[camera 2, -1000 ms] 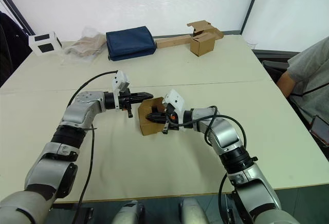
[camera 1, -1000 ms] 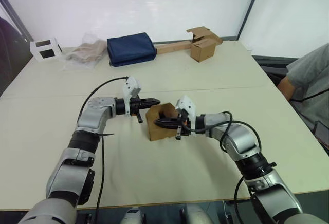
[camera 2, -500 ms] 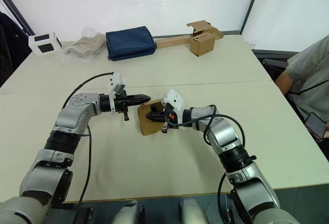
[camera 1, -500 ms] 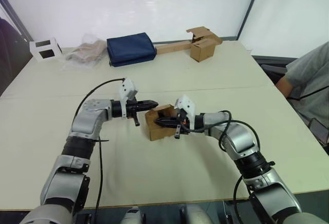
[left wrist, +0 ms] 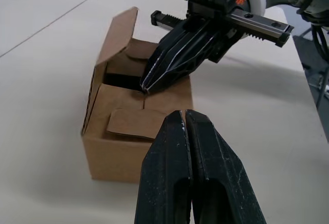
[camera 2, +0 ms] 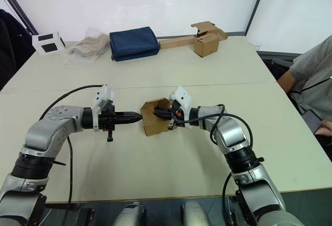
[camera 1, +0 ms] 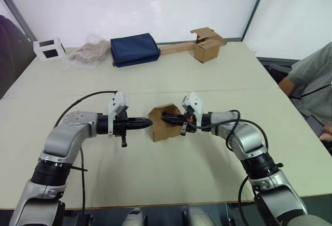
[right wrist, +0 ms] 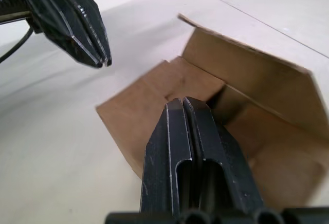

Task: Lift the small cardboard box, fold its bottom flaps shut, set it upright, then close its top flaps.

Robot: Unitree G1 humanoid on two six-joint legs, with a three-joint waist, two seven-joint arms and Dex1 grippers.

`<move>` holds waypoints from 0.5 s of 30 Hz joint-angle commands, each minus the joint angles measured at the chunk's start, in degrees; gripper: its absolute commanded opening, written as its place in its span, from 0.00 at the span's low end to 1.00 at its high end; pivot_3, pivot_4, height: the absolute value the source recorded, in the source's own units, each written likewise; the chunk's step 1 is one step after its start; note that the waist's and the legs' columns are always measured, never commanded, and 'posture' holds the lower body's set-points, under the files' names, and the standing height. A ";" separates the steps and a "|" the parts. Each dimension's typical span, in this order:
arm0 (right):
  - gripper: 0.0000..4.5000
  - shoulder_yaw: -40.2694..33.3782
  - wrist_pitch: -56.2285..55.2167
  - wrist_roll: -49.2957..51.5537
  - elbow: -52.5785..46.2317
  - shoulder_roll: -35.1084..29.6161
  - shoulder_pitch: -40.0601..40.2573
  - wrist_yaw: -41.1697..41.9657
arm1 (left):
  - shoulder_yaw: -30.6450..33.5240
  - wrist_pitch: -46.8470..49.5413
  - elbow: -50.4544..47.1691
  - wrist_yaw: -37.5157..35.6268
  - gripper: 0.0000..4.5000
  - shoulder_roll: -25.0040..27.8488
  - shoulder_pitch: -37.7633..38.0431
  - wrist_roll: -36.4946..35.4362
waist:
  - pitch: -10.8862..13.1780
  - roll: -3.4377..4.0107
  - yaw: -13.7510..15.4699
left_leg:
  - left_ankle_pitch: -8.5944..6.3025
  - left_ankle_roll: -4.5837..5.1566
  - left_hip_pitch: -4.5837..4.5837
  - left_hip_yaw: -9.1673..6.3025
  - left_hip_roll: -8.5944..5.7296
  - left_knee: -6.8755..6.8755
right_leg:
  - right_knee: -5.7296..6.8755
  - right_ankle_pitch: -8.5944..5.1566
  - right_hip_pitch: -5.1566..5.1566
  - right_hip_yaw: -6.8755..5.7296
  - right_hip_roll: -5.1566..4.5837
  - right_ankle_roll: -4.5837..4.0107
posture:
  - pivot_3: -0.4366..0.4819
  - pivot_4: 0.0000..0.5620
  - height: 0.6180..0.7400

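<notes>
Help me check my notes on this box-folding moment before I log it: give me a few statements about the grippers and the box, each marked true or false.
1. The small cardboard box rests on the table. True.
2. The left gripper is wide open. False: its fingers are pressed together.
3. The right gripper has its tips at the box's open end. True.
4. The left gripper grips a flap. False: it is shut, pointing at the box, holding nothing.
5. One flap stands raised. True.

My pale beige table (camera 1: 171, 179) carries the small brown cardboard box (camera 1: 165, 123) at centre; at twelve o'clock a navy fabric bag (camera 1: 134, 49), at one a brown carton (camera 1: 206, 48).
</notes>
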 commanded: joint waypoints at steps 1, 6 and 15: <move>0.00 -1.26 0.25 0.71 -2.44 -0.41 -0.54 0.24 | -1.78 -2.63 0.19 2.09 0.01 -0.80 -0.55 2.35 | 0.00 0.00 -0.01 | 0.00 0.00 0.00 0.00 0.00 -0.01 | -0.01 0.00 -0.01 0.00 0.00 0.00 | 0.48 0.27 1.00; 0.00 -2.24 1.42 1.85 -5.31 -1.76 -1.20 0.88 | -3.54 -4.73 3.43 3.22 0.01 -2.00 -1.21 4.48 | 0.00 0.00 -0.13 | 0.00 0.00 0.00 0.00 0.01 -0.03 | -0.01 0.00 -0.03 0.00 0.02 0.00 | 0.48 0.27 1.00; 0.00 -9.07 1.37 7.23 -2.77 -2.40 -12.57 2.22 | -3.56 -3.87 2.21 3.43 0.01 -1.99 -1.80 4.01 | 0.00 0.00 -0.21 | 0.00 0.00 0.00 -0.01 0.01 -0.03 | 0.00 0.00 -0.03 0.00 0.02 0.00 | 0.48 0.27 1.00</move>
